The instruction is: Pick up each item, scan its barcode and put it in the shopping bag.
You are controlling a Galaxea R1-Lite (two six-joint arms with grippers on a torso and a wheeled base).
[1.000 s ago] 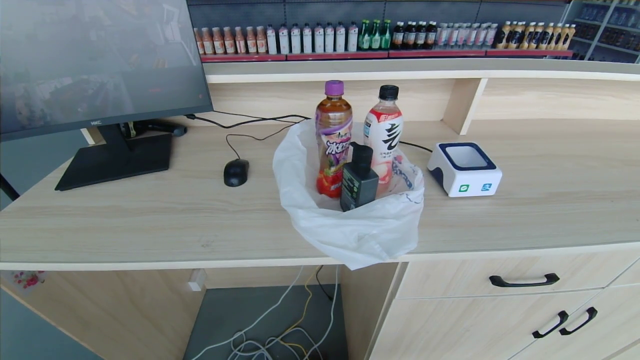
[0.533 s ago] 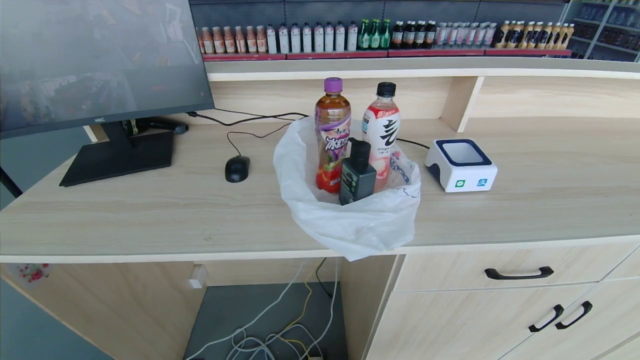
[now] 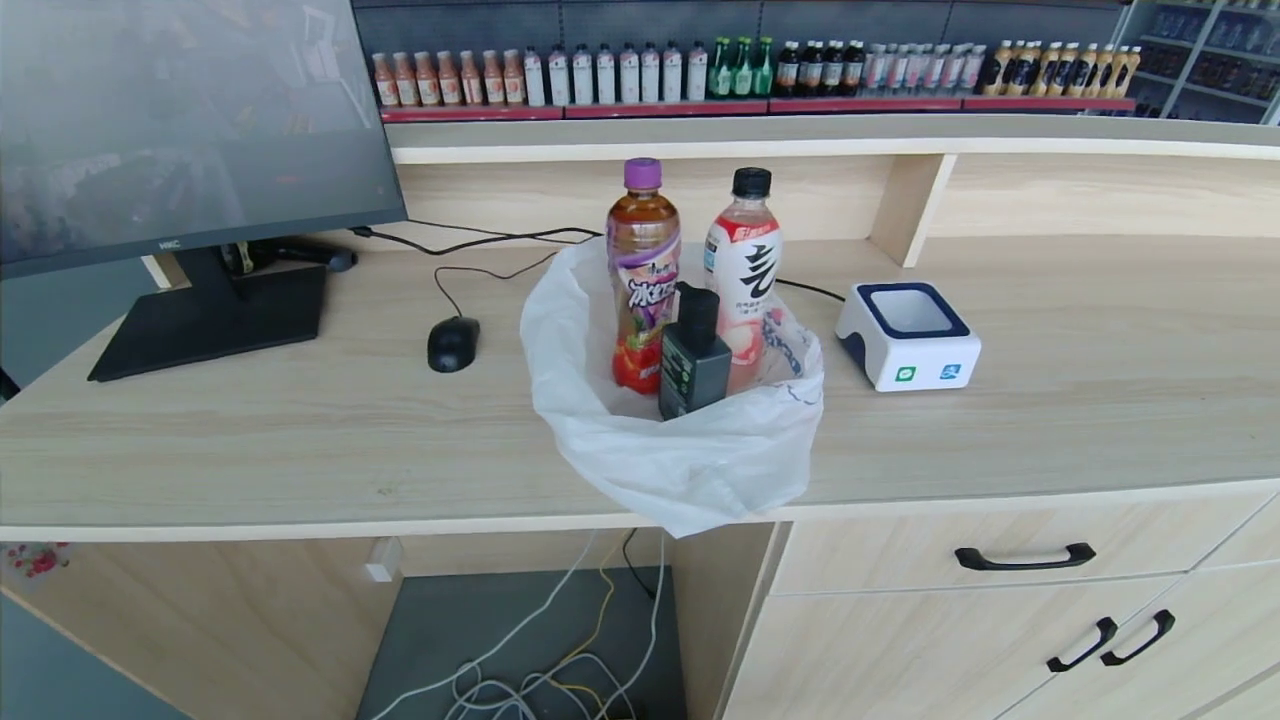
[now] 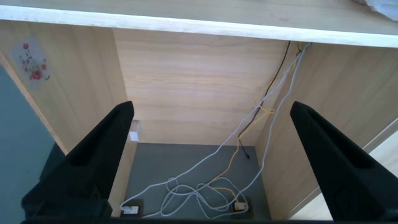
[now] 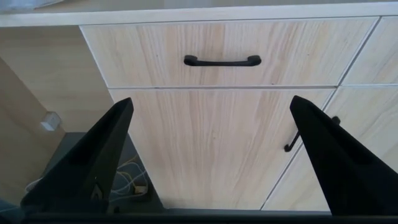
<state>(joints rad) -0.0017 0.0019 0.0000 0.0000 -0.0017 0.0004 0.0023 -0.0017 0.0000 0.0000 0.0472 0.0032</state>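
On the wooden counter [image 3: 250, 430] a white plastic shopping bag [image 3: 680, 450] lies open, its front hanging over the edge. Inside it stand a purple-capped tea bottle [image 3: 642, 270], a black-capped white and pink bottle [image 3: 744, 270] and a small dark bottle [image 3: 692, 355] in front of them. Beside the bag, toward the robot's right, sits the white and blue barcode scanner [image 3: 907, 335]. My left gripper [image 4: 211, 109] is open below the counter, facing the recess with cables. My right gripper [image 5: 211, 102] is open too, facing the drawer front [image 5: 224, 59].
A monitor [image 3: 190, 120] on a black stand and a black mouse [image 3: 452, 343] occupy the counter's left part. Cables [image 3: 560, 660] hang in the recess beneath. Drawers with black handles [image 3: 1024, 557] are at lower right. A raised ledge and drink shelves run behind.
The whole head picture has shifted slightly, so the camera moved. The bag, bottles and scanner keep their places relative to one another.
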